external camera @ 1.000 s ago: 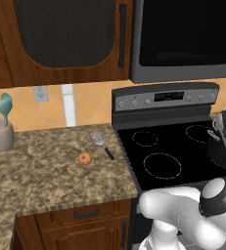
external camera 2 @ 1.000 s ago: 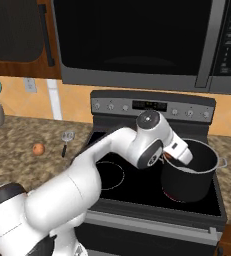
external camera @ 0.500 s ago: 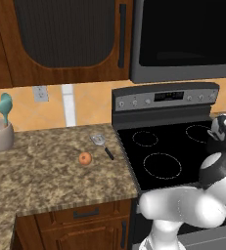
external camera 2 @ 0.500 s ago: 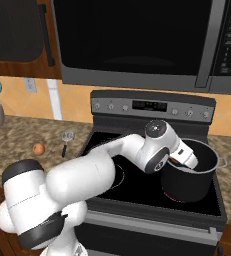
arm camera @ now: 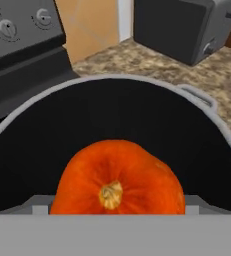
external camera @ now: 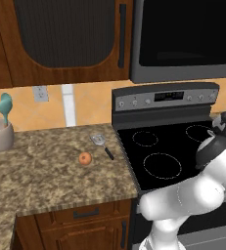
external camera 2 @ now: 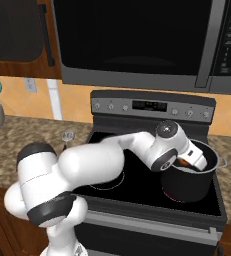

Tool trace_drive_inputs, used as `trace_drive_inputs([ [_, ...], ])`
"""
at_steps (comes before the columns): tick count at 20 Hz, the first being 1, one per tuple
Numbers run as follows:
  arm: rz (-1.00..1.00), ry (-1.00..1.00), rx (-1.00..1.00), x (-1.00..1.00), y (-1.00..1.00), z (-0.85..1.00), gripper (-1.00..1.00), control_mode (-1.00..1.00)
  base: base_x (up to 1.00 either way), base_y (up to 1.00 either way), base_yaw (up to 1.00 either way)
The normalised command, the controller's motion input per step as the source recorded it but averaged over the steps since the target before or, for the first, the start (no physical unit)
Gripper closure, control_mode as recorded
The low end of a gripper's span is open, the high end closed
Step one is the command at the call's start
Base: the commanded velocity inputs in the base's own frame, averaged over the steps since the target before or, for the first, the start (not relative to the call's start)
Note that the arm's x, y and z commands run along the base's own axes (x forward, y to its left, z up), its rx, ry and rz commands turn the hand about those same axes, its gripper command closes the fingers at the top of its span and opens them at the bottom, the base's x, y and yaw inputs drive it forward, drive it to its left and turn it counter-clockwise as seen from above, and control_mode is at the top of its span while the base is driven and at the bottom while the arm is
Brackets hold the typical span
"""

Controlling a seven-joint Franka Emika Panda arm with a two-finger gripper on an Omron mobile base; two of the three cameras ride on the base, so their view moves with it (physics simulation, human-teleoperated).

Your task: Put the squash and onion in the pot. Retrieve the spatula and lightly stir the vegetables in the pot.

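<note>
I have the claw [external camera 2: 191,161] over the pot [external camera 2: 189,181], jaws wide around the squash [arm camera: 118,178], ready to drop it; onion [external camera: 85,158] and spatula [external camera: 101,144] wait on the left counter [external camera: 41,171].

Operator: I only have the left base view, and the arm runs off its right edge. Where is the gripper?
Observer: The gripper is at the mouth of the pot, which stands on the right side of the stove.
Operator: Is the squash there?
Observer: Yes. In the hand view the squash sits close in front of the camera, inside the pot's rim.
Operator: Is it gripped?
Observer: I cannot tell; the fingertips are hidden.
</note>
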Motion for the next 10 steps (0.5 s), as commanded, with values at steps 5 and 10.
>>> trace_drive_inputs([
  [5, 0.05, 0.08, 0.00, 0.00, 0.16, -0.21, -1.00, -1.00, 0.00, 0.00, 0.00],
  [10, 0.09, -0.02, 0.00, 0.00, 0.05, 0.33, -1.00, -1.00, 0.00, 0.00, 0.00],
])
